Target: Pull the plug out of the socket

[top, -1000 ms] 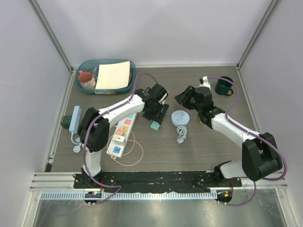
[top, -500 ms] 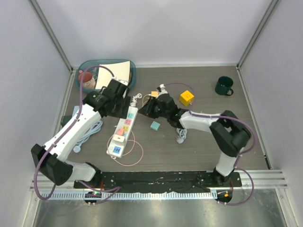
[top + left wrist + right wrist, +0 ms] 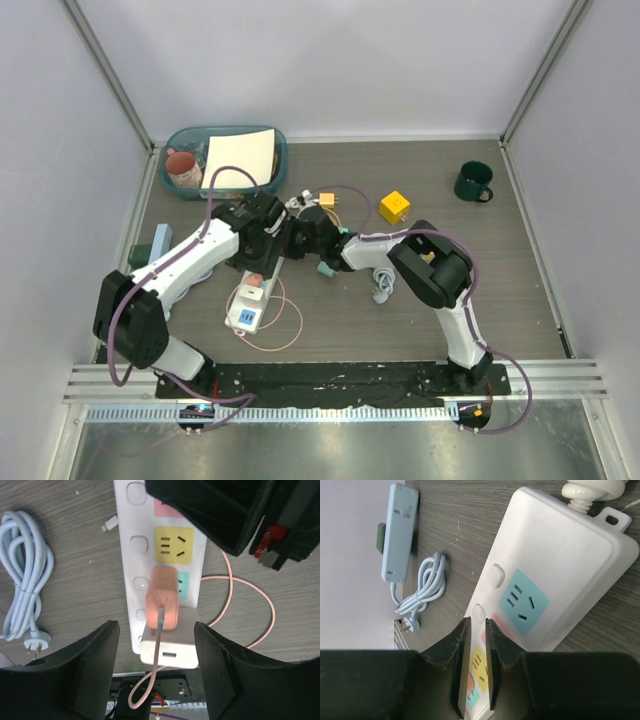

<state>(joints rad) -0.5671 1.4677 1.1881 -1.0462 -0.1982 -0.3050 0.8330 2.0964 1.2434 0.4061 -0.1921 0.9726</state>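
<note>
— The fingers (image 3: 90, 675) of the left gripper (image 3: 156, 630), how do they stand?
— Spread wide, one on each side of the orange-pink plug (image 3: 167, 642), not clamped on it.
— Where is the plug?
— Seated on the power strip (image 3: 131, 545), past its yellow outlet face (image 3: 173, 545), with a pink cable (image 3: 250, 595) running from it.
— And the right gripper (image 3: 475, 630)?
— Nearly closed on nothing, hovering over the strip's cord end.
</note>
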